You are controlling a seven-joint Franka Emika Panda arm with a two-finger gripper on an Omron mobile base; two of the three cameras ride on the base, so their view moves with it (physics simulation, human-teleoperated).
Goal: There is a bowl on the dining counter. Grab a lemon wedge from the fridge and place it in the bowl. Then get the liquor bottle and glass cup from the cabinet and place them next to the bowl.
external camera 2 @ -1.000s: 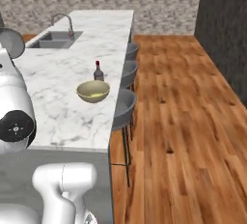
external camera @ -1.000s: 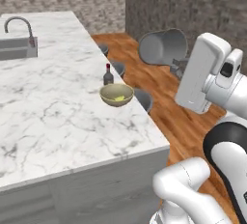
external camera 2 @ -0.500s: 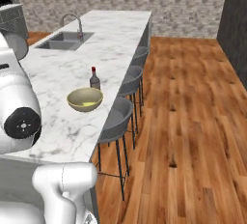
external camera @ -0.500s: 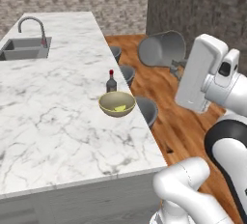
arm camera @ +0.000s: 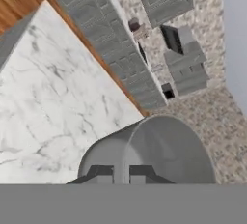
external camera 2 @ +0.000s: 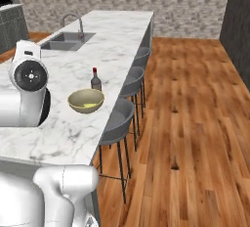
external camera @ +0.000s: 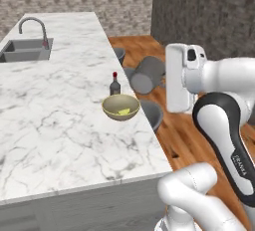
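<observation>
**1 bowl, 1 bottle on the marble; 1 cup in the pincer**

The pincer (arm camera: 121, 174) is closed tight on 1 grey glass cup (external camera: 146, 74), which is carried tilted in the air above the near part of the surface (external camera: 55, 115); the hand view looks along its rounded grey body.

On the white marble surface, near its long edge, sits 1 olive-tan bowl (external camera: 121, 107), round and shallow, with 1 yellow lemon wedge (external camera: 123, 111) lying inside it. Just beyond the bowl stands 1 small dark liquor bottle (external camera: 115, 84) with a red cap, upright, close beside the rim.

3 grey stools (external camera 2: 117, 122) line the edge over the wooden floor (external camera 2: 195, 123). At the far end of the surface are 1 sink (external camera: 22, 50) and 1 curved faucet (external camera: 34, 26).
</observation>
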